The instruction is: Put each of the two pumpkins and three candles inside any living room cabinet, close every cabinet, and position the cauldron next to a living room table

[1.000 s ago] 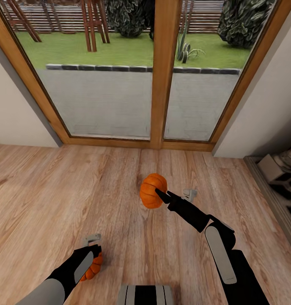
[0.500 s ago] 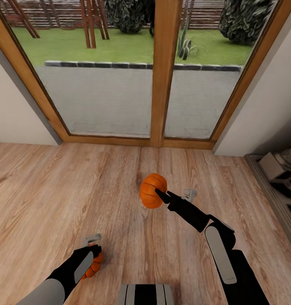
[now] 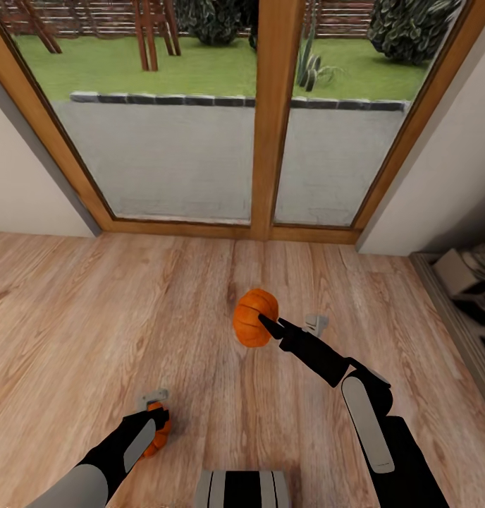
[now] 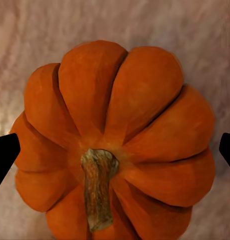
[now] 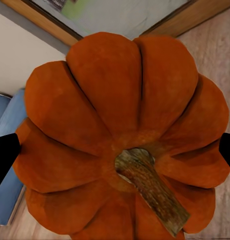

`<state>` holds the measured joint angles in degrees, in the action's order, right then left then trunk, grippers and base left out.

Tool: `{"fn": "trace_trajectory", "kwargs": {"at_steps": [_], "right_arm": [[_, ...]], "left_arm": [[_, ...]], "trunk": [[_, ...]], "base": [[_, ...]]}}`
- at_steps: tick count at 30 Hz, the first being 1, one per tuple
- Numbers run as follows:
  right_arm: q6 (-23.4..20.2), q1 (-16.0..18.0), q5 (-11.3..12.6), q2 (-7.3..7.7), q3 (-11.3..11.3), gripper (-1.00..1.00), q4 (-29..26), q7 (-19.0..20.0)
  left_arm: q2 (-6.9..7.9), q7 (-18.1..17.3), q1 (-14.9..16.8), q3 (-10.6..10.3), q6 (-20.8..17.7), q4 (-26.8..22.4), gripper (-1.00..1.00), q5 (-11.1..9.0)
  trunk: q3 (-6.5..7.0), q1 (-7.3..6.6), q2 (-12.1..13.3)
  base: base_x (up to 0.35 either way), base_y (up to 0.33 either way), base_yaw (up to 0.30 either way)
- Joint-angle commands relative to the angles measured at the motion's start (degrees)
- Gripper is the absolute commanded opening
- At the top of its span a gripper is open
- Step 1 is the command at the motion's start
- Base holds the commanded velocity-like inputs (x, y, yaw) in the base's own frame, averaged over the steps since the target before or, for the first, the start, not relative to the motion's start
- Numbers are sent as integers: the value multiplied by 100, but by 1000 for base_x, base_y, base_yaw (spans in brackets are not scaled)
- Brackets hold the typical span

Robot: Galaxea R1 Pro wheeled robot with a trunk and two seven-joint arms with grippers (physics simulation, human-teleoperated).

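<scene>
Near left, the left tool [image 3: 156, 418] is open around one pumpkin [image 3: 158, 437] on the wood floor [image 3: 73, 317]. Further out, the right tool [image 3: 265, 324] pinches the other pumpkin [image 3: 255, 317], held up toward the glass door [image 3: 271, 127]. The right grip sits on rounded ribs, so a jolt while driving could pop that one loose. The left pumpkin's mostly hidden behind the arm; fireplace stone [image 3: 468, 279] is cut off far right.
</scene>
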<state>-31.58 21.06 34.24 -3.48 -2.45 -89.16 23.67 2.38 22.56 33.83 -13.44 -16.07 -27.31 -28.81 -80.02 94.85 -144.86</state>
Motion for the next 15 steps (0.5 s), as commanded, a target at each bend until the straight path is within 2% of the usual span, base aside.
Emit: {"fn": "trace_trajectory", "kwargs": {"at_steps": [1, 3, 15], "right_arm": [[-41, 3, 48, -3, 8, -100, -5, -3], [-41, 3, 48, -3, 8, -100, -5, -3], [-41, 3, 48, -3, 8, -100, 2, -3]], "left_arm": [[8, 47, 1, -50, -24, -13, 100, -45], [8, 50, 1, -50, -20, -12, 100, -45], [8, 49, 1, -53, -25, -11, 100, -44]], "trunk": [[-27, 1, -3], [-71, 6, -6], [-71, 6, -6]], "base": [[0, 0, 0], [0, 0, 0], [0, 0, 0]]}}
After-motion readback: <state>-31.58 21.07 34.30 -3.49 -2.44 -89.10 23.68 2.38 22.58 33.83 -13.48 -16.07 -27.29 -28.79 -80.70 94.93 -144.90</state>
